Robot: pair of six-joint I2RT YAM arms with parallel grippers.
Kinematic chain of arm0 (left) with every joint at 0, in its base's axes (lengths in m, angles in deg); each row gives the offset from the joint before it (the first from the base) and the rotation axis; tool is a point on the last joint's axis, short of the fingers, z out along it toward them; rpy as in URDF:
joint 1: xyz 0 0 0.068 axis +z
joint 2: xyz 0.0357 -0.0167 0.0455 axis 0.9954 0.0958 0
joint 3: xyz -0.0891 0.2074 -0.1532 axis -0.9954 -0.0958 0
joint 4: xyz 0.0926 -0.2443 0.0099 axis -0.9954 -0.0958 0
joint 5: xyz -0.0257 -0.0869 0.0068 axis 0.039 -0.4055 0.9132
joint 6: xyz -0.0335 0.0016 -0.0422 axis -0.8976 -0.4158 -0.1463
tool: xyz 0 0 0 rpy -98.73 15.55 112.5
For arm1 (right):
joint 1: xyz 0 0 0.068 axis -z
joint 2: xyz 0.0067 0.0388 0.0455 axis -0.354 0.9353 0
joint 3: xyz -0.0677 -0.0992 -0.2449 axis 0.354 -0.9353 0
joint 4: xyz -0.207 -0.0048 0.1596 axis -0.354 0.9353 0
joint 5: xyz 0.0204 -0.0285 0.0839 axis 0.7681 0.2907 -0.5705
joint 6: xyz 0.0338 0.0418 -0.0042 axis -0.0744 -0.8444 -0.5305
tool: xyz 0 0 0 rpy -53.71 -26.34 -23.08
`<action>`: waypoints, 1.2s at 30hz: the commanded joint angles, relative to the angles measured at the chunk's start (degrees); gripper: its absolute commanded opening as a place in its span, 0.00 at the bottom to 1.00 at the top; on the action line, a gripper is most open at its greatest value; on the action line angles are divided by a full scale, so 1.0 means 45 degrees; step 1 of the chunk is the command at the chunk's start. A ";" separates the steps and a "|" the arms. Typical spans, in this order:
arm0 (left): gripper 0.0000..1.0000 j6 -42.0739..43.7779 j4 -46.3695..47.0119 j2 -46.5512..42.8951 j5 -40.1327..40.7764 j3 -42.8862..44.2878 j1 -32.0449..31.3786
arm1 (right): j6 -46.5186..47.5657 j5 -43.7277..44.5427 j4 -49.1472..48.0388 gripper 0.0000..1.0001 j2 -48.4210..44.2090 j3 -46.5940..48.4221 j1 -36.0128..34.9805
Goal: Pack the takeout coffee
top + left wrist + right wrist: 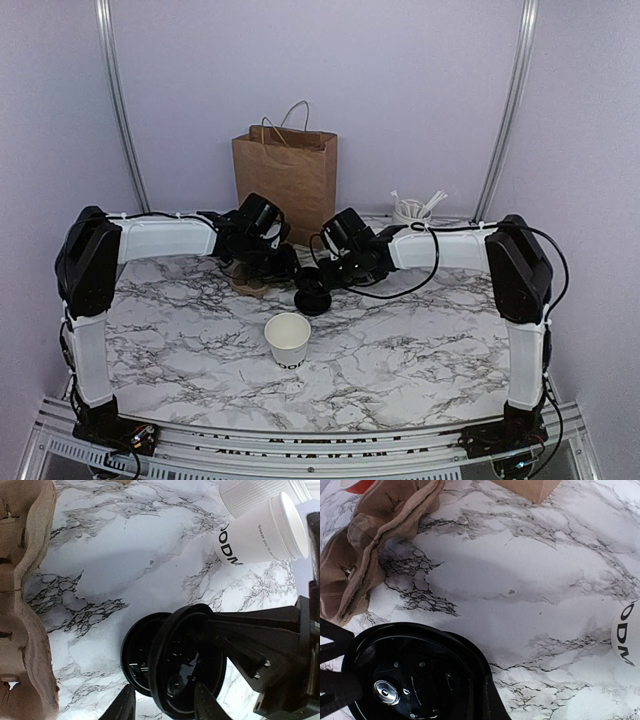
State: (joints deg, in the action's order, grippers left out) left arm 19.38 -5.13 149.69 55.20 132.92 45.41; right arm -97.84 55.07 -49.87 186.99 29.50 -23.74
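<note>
The white paper cup (288, 338) with dark lettering stands upright and open in the middle of the table. Another like it shows in the left wrist view (260, 530) and at the edge of the right wrist view (630, 630). A round black lid (312, 293) is held tilted just above the table behind the first cup. My right gripper (322, 278) is shut on its rim (410, 675). My left gripper (283, 262) is open, its fingers (120, 707) on either side of the lid (185, 660). A second black lid (134, 652) lies flat under it.
The brown pulp cup carrier (248, 283) lies under the left gripper, close to the lids (25, 605) (365, 540). A brown paper bag (287, 170) stands at the back. A white cup of stirrers (412, 210) stands back right; a ribbed white cup (250, 495) shows beyond the other lettered cup.
</note>
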 commanded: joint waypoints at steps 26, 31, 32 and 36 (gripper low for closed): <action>0.40 -0.2958 0.3336 0.0061 -0.3020 -0.1317 0.0562 | -0.0306 0.0120 -0.0605 0.06 -0.1275 0.0093 -0.0001; 0.39 -0.3592 0.4110 -0.0095 -0.3505 -0.1597 0.0562 | -0.0321 0.0163 -0.0646 0.06 -0.1355 0.0071 -0.0050; 0.39 -0.3662 0.4209 -0.0125 -0.3564 -0.1640 0.0562 | -0.0317 0.0179 -0.0663 0.06 -0.1388 0.0053 -0.0068; 0.33 -0.3703 0.4292 -0.0219 -0.3562 -0.1716 0.0562 | -0.0333 0.0208 -0.0665 0.06 -0.1472 0.0050 -0.0098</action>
State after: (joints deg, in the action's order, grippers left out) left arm 3.86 11.33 149.80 40.66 126.08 47.79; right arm -98.91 55.15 -51.58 183.56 29.34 -23.76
